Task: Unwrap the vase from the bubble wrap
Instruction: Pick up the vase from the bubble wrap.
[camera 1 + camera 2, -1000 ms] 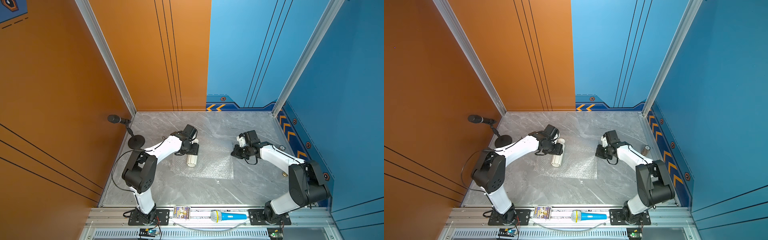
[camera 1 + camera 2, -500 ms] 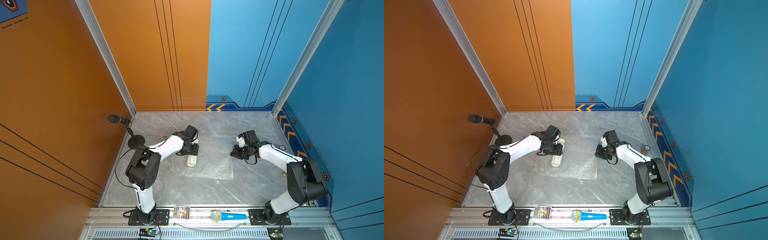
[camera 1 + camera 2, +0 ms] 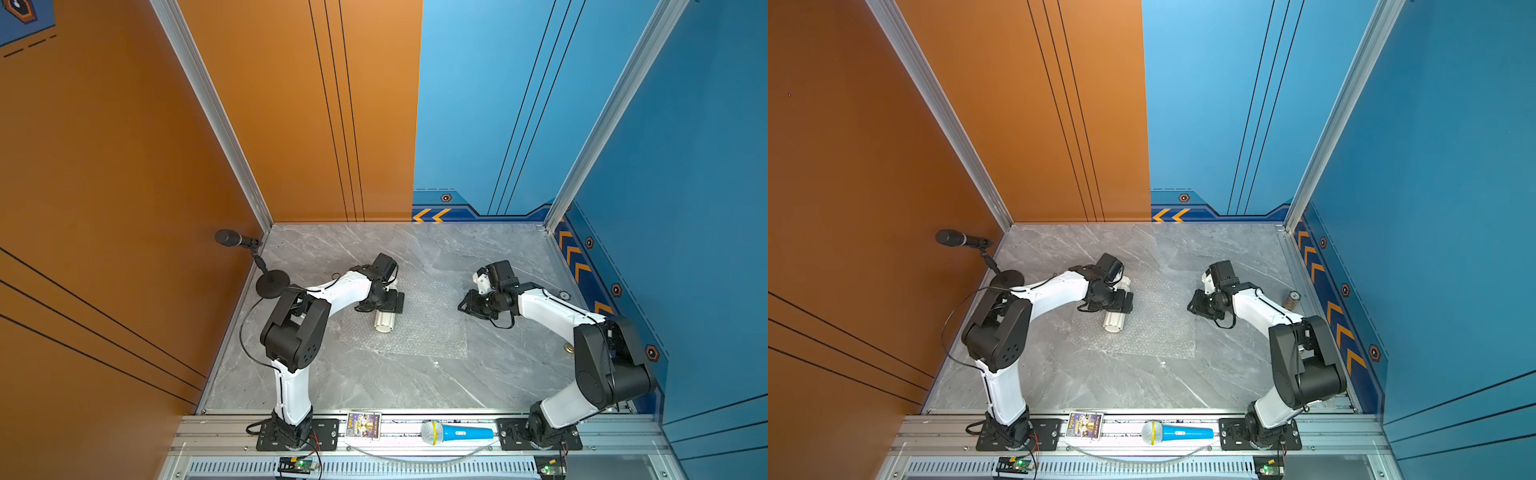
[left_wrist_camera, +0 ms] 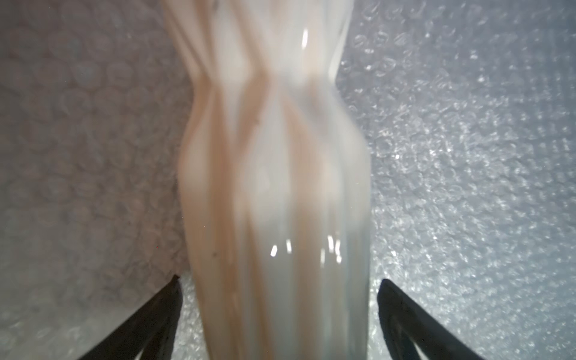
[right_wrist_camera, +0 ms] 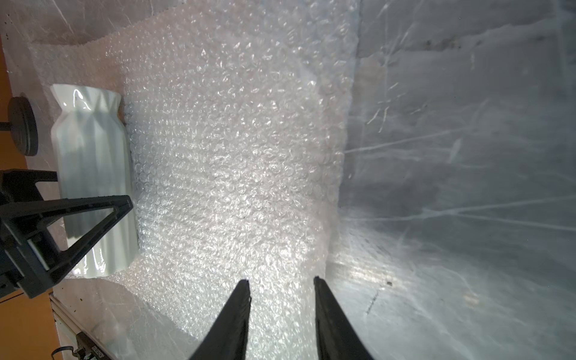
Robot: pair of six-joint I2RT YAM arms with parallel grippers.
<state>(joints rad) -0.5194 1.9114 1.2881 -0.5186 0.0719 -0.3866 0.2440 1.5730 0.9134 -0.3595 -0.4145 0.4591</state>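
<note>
Left tool [image 4: 279, 282] jaws spread wide, right tool [image 5: 281, 279] jaws slightly parted, both low

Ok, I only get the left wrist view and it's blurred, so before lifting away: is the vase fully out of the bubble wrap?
Observer: Yes. In both top views the vase lies bare on its side on the bubble wrap, which is spread flat.
Operator: Where on the sheet?
Observer: Near its side toward the left arm.
Operator: And the other side?
Observer: The right gripper hangs over the opposite edge, jaws parted, apparently gripping nothing.
</note>
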